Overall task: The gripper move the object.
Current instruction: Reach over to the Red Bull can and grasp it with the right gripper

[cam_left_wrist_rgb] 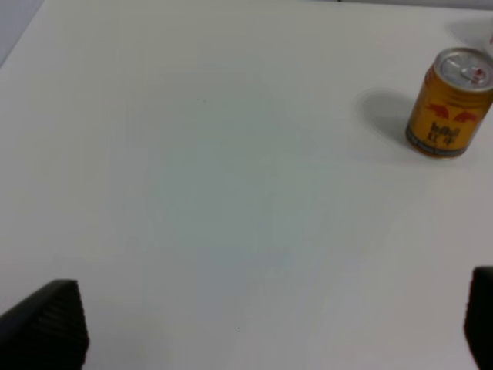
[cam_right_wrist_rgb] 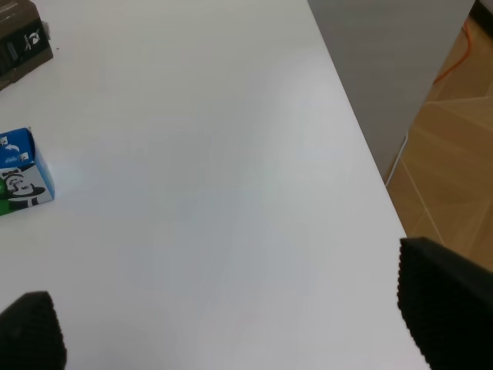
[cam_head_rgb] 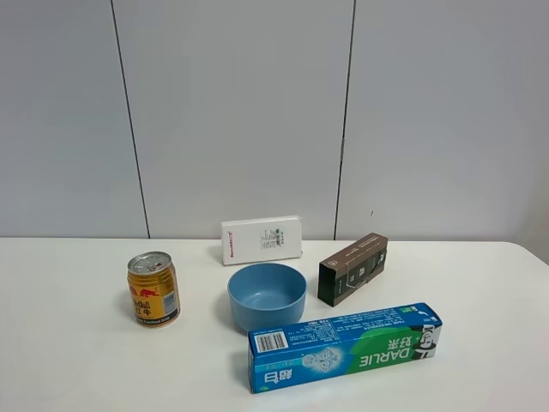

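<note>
The gold-yellow can (cam_head_rgb: 153,289) with a red bull logo and a silver pull-tab top stands upright on the white table (cam_head_rgb: 77,369) at the left. It also shows in the left wrist view (cam_left_wrist_rgb: 449,103), far off from the left gripper (cam_left_wrist_rgb: 262,327). That gripper is open and empty, with its black fingertips (cam_left_wrist_rgb: 48,324) wide apart over bare table. The right gripper (cam_right_wrist_rgb: 239,320) is open and empty too, near the table's right edge. Neither gripper shows in the exterior high view.
A blue bowl (cam_head_rgb: 267,294) sits mid-table. Behind it stands a white box (cam_head_rgb: 262,239), to its right a dark brown box (cam_head_rgb: 352,268), and in front a blue-green toothpaste box (cam_head_rgb: 343,346). The right wrist view shows the toothpaste box end (cam_right_wrist_rgb: 19,181), the table's edge (cam_right_wrist_rgb: 362,146) and wooden floor.
</note>
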`<action>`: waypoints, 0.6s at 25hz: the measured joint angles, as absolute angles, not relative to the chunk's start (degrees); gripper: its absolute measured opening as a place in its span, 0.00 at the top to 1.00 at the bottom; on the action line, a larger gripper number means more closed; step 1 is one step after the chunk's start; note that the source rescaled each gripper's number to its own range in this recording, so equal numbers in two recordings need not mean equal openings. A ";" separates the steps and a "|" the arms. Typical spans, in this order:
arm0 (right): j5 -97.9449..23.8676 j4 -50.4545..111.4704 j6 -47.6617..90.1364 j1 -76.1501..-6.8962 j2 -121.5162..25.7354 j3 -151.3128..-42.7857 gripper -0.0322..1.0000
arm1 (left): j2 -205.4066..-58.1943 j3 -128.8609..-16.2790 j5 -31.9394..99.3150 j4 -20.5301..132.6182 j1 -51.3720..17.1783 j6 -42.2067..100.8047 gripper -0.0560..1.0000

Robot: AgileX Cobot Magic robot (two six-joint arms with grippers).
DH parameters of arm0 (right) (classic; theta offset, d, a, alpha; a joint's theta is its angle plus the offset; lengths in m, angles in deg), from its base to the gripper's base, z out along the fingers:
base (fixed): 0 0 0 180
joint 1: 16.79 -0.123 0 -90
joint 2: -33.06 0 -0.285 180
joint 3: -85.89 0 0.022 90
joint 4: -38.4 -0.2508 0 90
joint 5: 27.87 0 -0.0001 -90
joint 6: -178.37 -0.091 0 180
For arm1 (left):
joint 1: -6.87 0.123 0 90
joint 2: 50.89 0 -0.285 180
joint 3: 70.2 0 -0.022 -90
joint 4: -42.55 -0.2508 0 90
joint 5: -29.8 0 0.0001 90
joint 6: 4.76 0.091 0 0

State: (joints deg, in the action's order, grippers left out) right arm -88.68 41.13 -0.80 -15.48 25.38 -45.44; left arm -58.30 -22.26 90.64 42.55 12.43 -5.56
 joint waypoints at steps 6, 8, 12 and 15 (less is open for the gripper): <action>-88.68 41.13 -0.80 -15.48 25.38 -45.44 0.00 | -58.30 -22.26 90.64 42.55 12.43 -5.55 0.00; -88.68 41.13 -0.80 -15.48 25.38 -45.44 0.00 | -58.30 -22.26 90.64 42.55 12.43 -5.55 0.00; -88.68 41.13 -0.80 -15.48 25.38 -45.44 0.00 | -58.30 -22.26 90.64 42.55 12.43 -5.55 0.00; -88.68 41.13 -0.80 -15.48 25.38 -45.44 0.00 | -58.30 -22.26 90.64 42.55 12.43 -5.55 0.00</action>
